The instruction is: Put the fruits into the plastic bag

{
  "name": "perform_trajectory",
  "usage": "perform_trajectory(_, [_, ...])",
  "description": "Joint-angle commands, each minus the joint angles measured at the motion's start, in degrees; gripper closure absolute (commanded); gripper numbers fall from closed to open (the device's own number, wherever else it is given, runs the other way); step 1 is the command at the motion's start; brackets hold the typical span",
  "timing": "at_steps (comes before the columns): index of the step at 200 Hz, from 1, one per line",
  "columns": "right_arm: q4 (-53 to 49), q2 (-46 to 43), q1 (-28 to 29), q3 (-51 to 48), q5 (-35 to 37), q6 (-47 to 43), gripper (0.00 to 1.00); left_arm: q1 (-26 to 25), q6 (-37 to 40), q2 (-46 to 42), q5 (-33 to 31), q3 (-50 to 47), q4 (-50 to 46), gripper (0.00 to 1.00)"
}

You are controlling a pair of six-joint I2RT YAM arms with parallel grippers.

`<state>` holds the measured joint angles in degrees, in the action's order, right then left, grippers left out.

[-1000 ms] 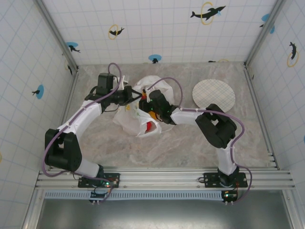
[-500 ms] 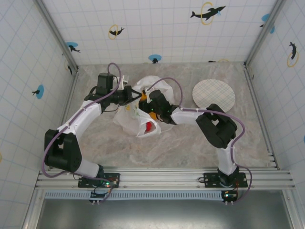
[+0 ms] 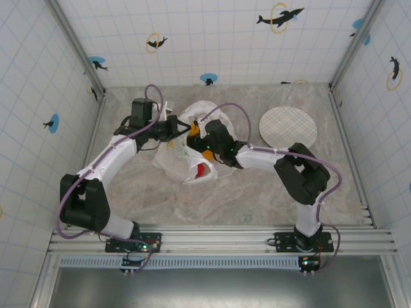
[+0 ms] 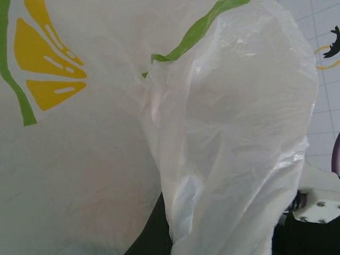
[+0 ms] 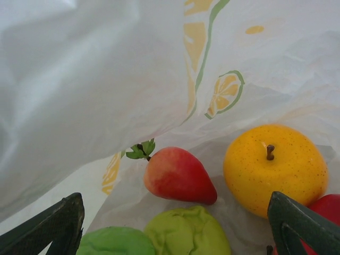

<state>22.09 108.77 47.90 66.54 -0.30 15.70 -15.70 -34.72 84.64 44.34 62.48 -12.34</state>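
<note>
Widens right gripper (image 5: 175,234) since the earlier frame and swings its elbow outward, leaving jaws spread and empty inside plastic bag (image 5: 79,79) with orange fruit (image 5: 273,169), strawberry (image 5: 178,175), green fruits (image 5: 186,231) and red fruit (image 5: 332,212) lying loose just ahead between them, keeps left gripper (image 3: 182,130) clamped shut on bag rim, suggests loading nearly complete.

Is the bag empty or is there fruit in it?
Not empty: a strawberry, an orange fruit and green fruits lie inside the bag.

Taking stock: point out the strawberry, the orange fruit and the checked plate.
strawberry (image 5: 178,175), right wrist view, middle of its red body
orange fruit (image 5: 273,172), right wrist view, skin below the stem
checked plate (image 3: 288,127), top view, its bare middle
</note>
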Motion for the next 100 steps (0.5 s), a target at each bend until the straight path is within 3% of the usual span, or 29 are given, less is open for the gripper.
perform_trajectory(1, [-1.94, -3.58, -0.2, -1.57, -2.63, -1.48, 0.1, 0.33, -0.13, -1.06, 0.05, -0.78, 0.53, 1.0])
perform_trajectory(100, [-16.81, -19.44, -0.51, -9.67, -8.28, -10.35, 0.12, 0.89, 0.09, -1.37, -0.58, -1.39, 0.58, 1.0])
